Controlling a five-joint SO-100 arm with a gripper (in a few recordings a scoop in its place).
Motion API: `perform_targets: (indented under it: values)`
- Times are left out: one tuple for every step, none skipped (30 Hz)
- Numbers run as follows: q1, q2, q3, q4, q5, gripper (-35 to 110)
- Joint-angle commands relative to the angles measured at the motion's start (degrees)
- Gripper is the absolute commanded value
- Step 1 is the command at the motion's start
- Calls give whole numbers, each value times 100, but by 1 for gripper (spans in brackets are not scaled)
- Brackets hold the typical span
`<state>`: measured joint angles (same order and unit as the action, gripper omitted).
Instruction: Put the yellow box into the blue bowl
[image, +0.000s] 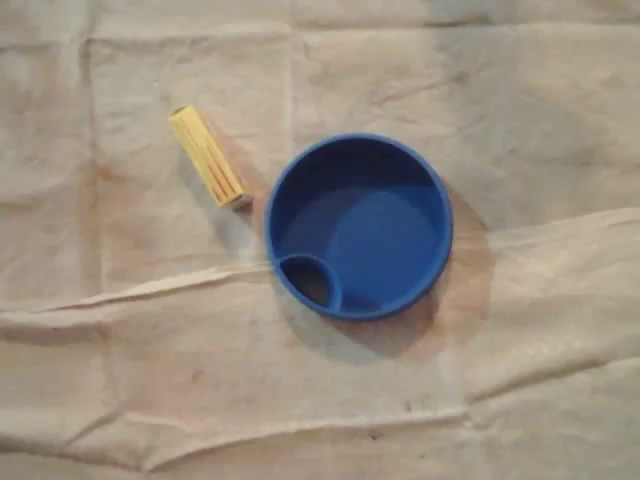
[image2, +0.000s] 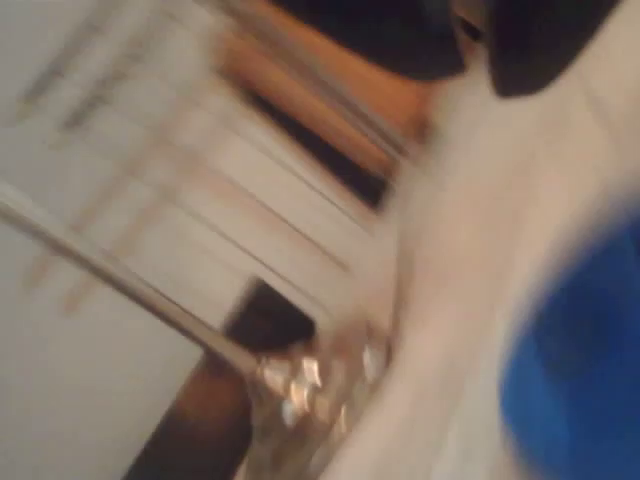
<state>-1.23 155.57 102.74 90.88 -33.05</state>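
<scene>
In the wrist view the end effector (image2: 476, 52) shows as dark blurred shapes along the top edge, its opening unreadable.

Yellow box (image: 207, 156) beside blue bowl (image: 400, 175)

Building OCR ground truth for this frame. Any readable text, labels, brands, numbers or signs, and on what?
None readable.
yellow box: faint lengthwise stripes in the overhead view, no legible letters or numbers.
blue bowl: plain, no marking.
cloth: creases and stains, no print.
Wrist view: too motion-blurred to read anything.
</scene>
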Motion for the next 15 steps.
perform_targets:
  values:
    - [527,-167,-141,-606,-1327,0]
    - [642,-229,-141,-782,-1723,0]
    - [738,-316,-123,-923,-2109,0]
    - [826,-431,-88,-1090,-2514,0]
    - [914,-554,-70,-1230,-2918,0]
    - [1002,-686,-26,-1354,-3331,0]
    - [1090,-809,0,-1494,-3718,0]
    - [1187,-932,-9,-1608,-4122,0]
    - [1274,-1046,0,-1705,-4500,0]
    - [1371,-1169,9,-1758,-4860,0]
    - [1468,-1283,9,-1811,-5159,0]
    - [1573,-1406,9,-1837,-5476,0]
    - [1679,-1538,9,-1881,-5810,0]
    - [1793,-1679,-9,-1916,-6100,0]
    - [1898,-1846,-88,-1916,-6390,0]
